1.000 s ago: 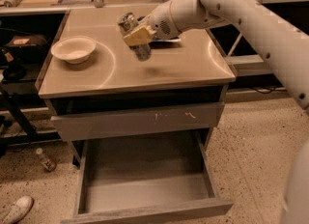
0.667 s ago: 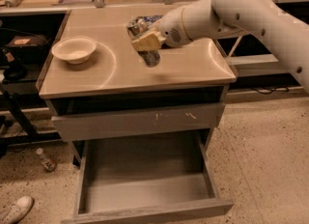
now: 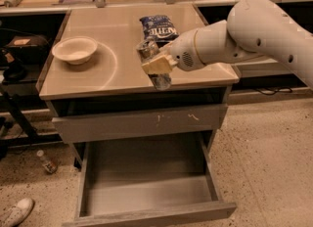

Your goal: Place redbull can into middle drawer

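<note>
My gripper (image 3: 155, 65) is shut on the redbull can (image 3: 157, 78), a slim silver can with dark markings, and holds it tilted in the air above the front edge of the counter. Its shiny top shows above the fingers (image 3: 157, 66) and its lower end hangs below them. The middle drawer (image 3: 146, 182) is pulled out below, a wide grey box with a flat bare floor and a plain front panel. The can is well above the drawer and a little behind its opening.
A white bowl (image 3: 75, 50) sits on the counter (image 3: 112, 74) at the left. A blue chip bag (image 3: 159, 26) lies at the back. The shut top drawer front (image 3: 142, 122) has pale scratch marks. A small bottle (image 3: 46, 161) and a shoe (image 3: 17, 211) lie on the floor at left.
My gripper has carried the can from the middle of the counter toward its front edge, and the can is now lifted clear of the counter top.
</note>
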`<state>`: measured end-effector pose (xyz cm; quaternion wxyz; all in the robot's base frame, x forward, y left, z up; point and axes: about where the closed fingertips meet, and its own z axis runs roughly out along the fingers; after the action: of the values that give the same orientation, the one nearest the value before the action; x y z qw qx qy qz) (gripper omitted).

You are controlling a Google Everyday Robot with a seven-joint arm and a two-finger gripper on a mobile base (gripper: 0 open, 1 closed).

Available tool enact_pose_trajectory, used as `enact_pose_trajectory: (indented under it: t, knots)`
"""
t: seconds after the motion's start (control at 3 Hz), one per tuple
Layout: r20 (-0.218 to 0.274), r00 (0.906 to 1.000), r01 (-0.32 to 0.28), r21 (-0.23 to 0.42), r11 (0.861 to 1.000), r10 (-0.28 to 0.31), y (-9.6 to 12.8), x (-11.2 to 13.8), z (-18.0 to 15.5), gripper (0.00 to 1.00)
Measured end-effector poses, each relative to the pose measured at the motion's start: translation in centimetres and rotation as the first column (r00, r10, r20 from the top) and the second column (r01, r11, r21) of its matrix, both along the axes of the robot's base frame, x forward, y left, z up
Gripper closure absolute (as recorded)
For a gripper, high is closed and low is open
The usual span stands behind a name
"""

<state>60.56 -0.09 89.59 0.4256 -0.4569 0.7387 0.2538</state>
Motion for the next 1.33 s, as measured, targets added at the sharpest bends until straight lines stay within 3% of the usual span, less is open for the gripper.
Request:
enact_pose_trajectory:
  t: [0.67,1.0,1.33]
  knots:
    - [-0.013,0.9999,0.002,0.006,1.000,-0.002,0.2,-1.5,-0.6,1.00]
    - [-0.019,0.9997,0.012,0.022,1.000,-0.012,-0.2,-4.9,-1.1,1.00]
    - [-0.089,0.9952,0.048,0.058,0.997,-0.043,-1.5,-9.9,-3.2,1.00]
